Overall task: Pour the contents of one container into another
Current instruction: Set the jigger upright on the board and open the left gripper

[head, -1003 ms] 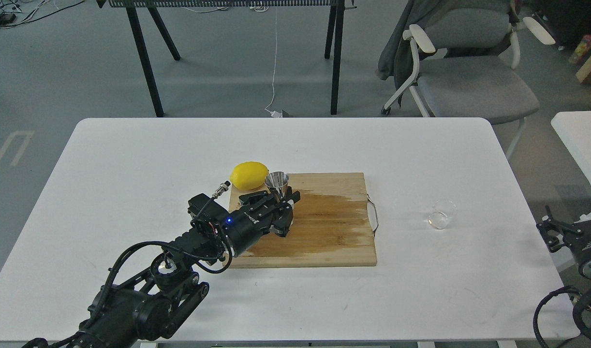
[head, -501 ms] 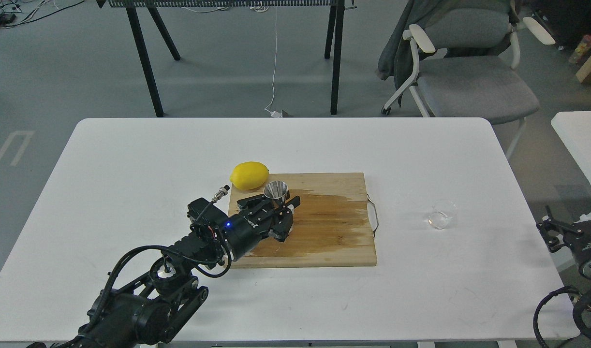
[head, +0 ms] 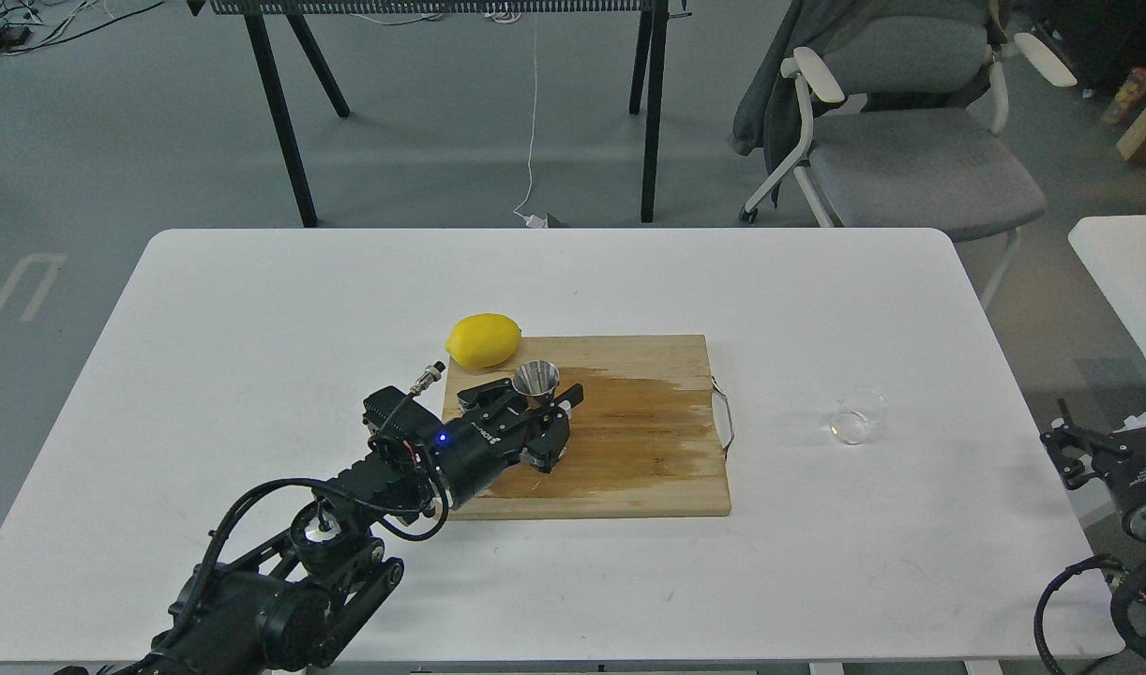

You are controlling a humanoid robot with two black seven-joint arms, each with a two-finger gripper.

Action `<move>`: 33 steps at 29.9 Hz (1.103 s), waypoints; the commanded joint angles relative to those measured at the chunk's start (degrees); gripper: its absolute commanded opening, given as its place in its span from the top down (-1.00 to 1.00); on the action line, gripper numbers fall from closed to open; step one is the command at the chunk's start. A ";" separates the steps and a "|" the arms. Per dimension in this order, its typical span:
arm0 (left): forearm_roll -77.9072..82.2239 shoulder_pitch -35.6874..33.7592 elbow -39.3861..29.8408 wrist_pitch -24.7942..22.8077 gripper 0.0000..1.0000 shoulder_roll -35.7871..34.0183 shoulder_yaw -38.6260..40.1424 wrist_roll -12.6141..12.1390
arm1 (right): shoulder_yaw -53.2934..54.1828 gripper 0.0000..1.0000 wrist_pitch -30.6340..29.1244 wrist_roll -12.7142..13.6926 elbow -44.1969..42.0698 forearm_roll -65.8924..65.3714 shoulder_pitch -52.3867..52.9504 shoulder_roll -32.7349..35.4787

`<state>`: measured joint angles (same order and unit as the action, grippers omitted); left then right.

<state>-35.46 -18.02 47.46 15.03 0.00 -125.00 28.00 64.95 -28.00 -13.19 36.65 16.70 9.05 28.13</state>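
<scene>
On the board [head: 629,450], left hand [head: 541,420] pinching the jigger [head: 535,380], now nearer than before.

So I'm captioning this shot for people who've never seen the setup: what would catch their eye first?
Probably the bright yellow lemon at the far-left corner of the wooden cutting board, mid-table. Right beside it, the left gripper is closed around the shiny metal jigger, which stands upright over the board. The small clear glass cup sits alone on the white table to the right, easy to miss.
</scene>
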 commanded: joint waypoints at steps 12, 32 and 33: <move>0.04 0.00 0.00 0.00 -0.18 0.00 0.00 0.00 | 0.00 -0.99 0.00 0.00 0.00 0.00 0.00 0.00; 0.48 1.23 0.88 0.00 -0.89 0.00 0.00 0.00 | 0.09 -0.99 0.00 0.00 0.00 0.00 -0.09 0.08; 0.48 1.23 0.88 0.00 -0.89 0.00 0.00 0.00 | 0.09 -0.99 0.00 0.00 0.00 0.00 -0.09 0.00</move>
<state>-34.98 -16.96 48.26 15.03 0.00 -125.00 28.00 65.04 -28.00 -13.18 36.65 16.70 8.96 28.20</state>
